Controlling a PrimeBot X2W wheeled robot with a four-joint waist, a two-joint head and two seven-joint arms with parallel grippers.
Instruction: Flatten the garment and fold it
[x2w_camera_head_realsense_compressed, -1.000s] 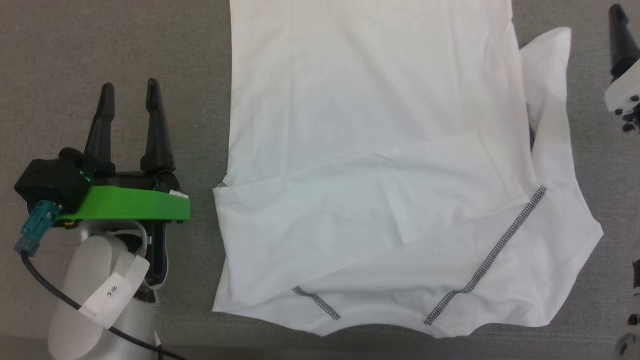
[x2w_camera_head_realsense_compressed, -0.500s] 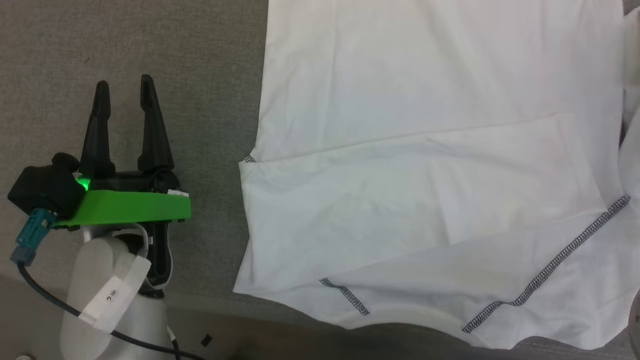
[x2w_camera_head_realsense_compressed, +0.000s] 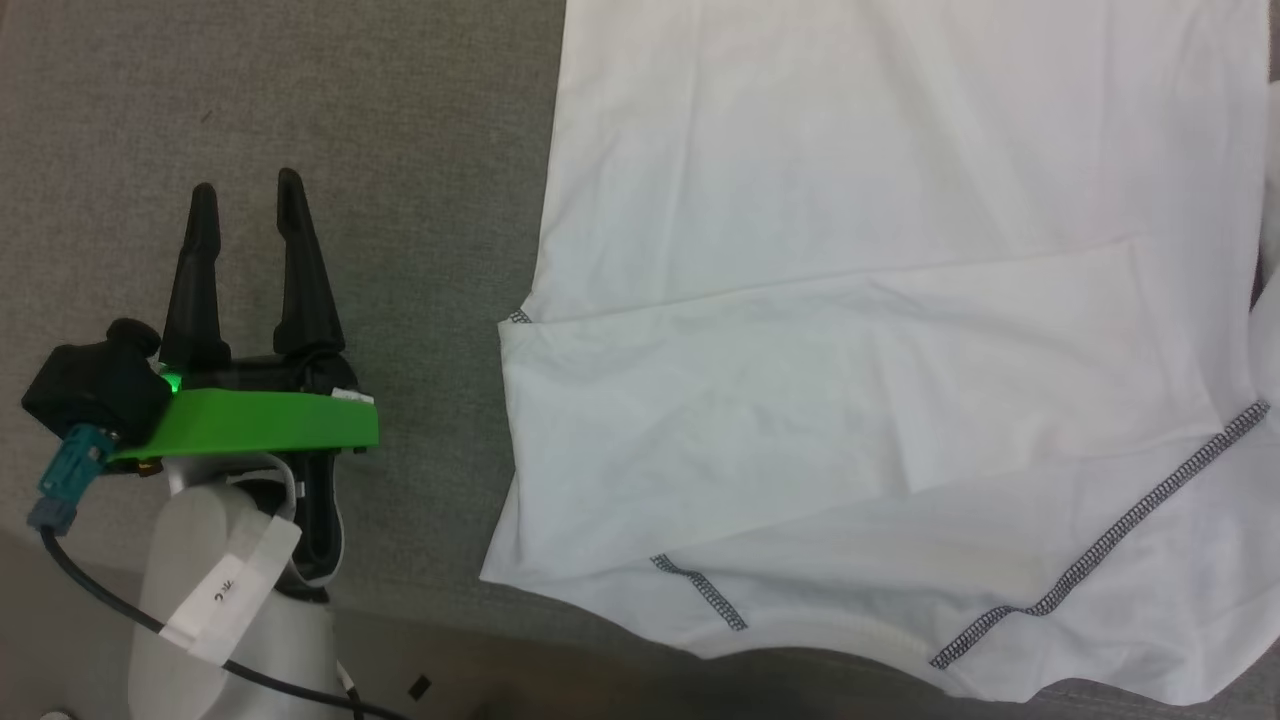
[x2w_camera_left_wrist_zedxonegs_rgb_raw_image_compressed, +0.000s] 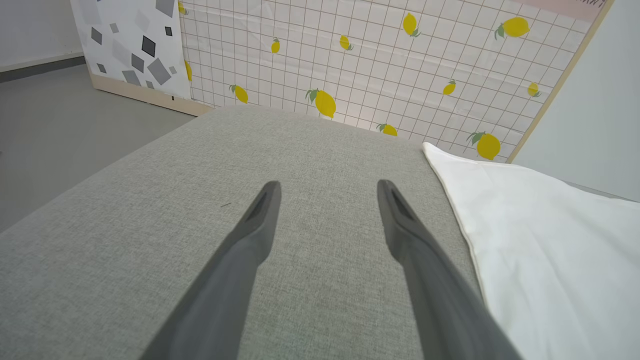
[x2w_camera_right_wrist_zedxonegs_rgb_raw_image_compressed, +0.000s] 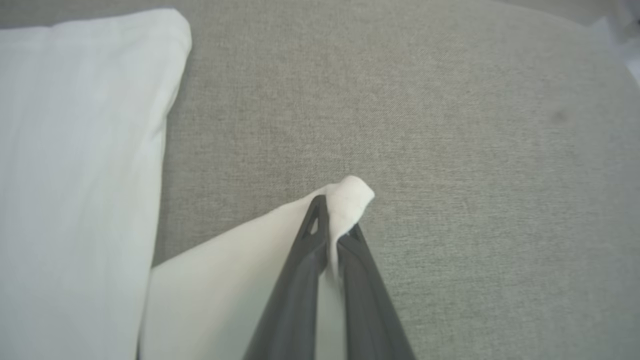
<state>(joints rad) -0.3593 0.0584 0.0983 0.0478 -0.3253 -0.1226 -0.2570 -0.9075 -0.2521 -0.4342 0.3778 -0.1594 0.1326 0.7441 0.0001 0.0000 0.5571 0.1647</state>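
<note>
Evidently the right end effector (x2w_camera_right_wrist_zedxonegs_rgb_raw_image_compressed: 336, 216) pinches a bunched corner, perhaps a sleeve, of the garment (x2w_camera_head_realsense_compressed: 850, 300) spread across the head view's right, likely to pull it flat; the left end effector (x2w_camera_head_realsense_compressed: 247, 188), spread, hovers lower left over bare grey upholstery (x2w_camera_head_realsense_compressed: 420, 150).

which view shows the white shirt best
Head view: the thin white soft-fabric garment lies spread, folds and zigzag seams visible. The left wrist view gives one plain edge; the right wrist view, a corner pinched in the right gripper's jaws.
</note>
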